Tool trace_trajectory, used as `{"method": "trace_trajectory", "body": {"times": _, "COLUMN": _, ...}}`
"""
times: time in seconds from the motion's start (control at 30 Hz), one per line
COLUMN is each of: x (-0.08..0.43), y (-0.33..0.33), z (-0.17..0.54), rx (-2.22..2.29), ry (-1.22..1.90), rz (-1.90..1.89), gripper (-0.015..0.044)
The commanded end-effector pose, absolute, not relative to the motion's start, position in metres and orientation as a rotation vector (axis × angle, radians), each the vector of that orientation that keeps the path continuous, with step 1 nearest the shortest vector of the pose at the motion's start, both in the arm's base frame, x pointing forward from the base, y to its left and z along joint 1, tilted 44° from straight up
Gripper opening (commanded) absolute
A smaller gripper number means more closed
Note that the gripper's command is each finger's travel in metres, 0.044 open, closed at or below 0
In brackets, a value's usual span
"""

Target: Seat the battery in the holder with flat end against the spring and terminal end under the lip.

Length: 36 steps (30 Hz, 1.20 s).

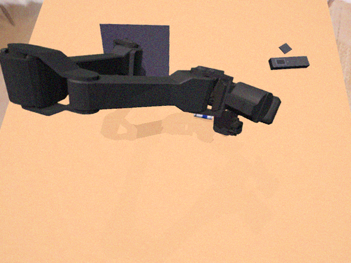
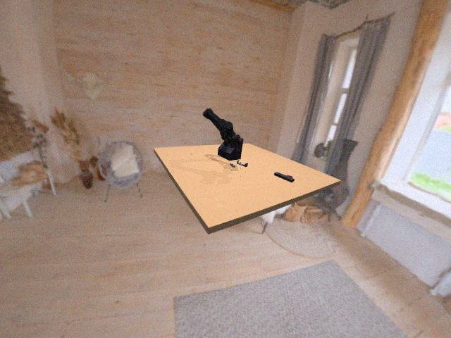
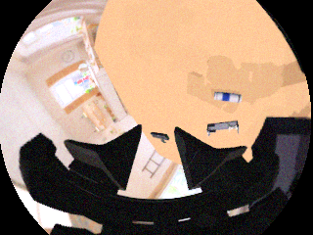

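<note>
The battery, white and silver with a blue band, lies on its side on the table. The holder, a small dark grey tray with raised ends, lies beside it, apart and roughly parallel. The arm hides the holder in the top view. No battery shows in the holder. My gripper is partly open, with nothing between its fingers. It is raised well above the table, away from both things. Its fingertips cannot be made out in the top and exterior views. The spring and lip are too small to tell apart.
A dark remote-like block lies farther out on the table, with a small dark square beside it in the top view. A dark purple panel is by the arm's base. The arm's shadow falls around the battery.
</note>
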State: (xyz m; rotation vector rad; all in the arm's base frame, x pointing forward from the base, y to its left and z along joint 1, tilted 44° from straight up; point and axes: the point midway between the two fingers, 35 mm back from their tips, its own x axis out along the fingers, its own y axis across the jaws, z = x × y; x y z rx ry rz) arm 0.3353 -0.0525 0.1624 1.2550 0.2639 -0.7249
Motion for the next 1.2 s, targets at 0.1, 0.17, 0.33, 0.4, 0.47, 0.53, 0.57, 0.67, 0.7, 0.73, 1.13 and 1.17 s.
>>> {"method": "trace_trajectory", "body": {"times": 0.1, "x": 0.298, "y": -0.091, "z": 0.087, "rx": 1.786, "ry": -0.215, "rz": -1.418, "gripper": 0.0228}}
{"method": "trace_trajectory", "body": {"times": 0.17, "x": 0.292, "y": -0.095, "z": 0.080, "rx": 1.824, "ry": -0.318, "rz": -1.484, "gripper": 0.0228}}
{"method": "trace_trajectory", "body": {"times": 0.33, "x": 0.276, "y": -0.105, "z": 0.065, "rx": 1.889, "ry": -0.610, "rz": -1.611, "gripper": 0.0228}}
{"method": "trace_trajectory", "body": {"times": 0.4, "x": 0.271, "y": -0.108, "z": 0.062, "rx": 1.922, "ry": -0.729, "rz": -1.633, "gripper": 0.0228}}
{"method": "trace_trajectory", "body": {"times": 0.47, "x": 0.269, "y": -0.109, "z": 0.061, "rx": 1.927, "ry": -0.766, "rz": -1.640, "gripper": 0.0228}}
{"method": "trace_trajectory", "body": {"times": 0.53, "x": 0.269, "y": -0.109, "z": 0.061, "rx": 1.927, "ry": -0.766, "rz": -1.640, "gripper": 0.0228}}
{"method": "trace_trajectory", "body": {"times": 0.57, "x": 0.269, "y": -0.109, "z": 0.061, "rx": 1.927, "ry": -0.766, "rz": -1.640, "gripper": 0.0228}}
{"method": "trace_trajectory", "body": {"times": 0.67, "x": 0.269, "y": -0.109, "z": 0.061, "rx": 1.927, "ry": -0.766, "rz": -1.640, "gripper": 0.0228}}
{"method": "trace_trajectory", "body": {"times": 0.7, "x": 0.269, "y": -0.109, "z": 0.061, "rx": 1.927, "ry": -0.766, "rz": -1.640, "gripper": 0.0228}}
{"method": "trace_trajectory", "body": {"times": 0.73, "x": 0.269, "y": -0.109, "z": 0.061, "rx": 1.927, "ry": -0.766, "rz": -1.640, "gripper": 0.0228}}
{"method": "trace_trajectory", "body": {"times": 1.13, "x": 0.271, "y": -0.114, "z": 0.055, "rx": 1.928, "ry": -0.765, "rz": -1.641, "gripper": 0.0228}}
{"method": "trace_trajectory", "body": {"times": 1.17, "x": 0.271, "y": -0.115, "z": 0.054, "rx": 1.928, "ry": -0.765, "rz": -1.641, "gripper": 0.0228}}
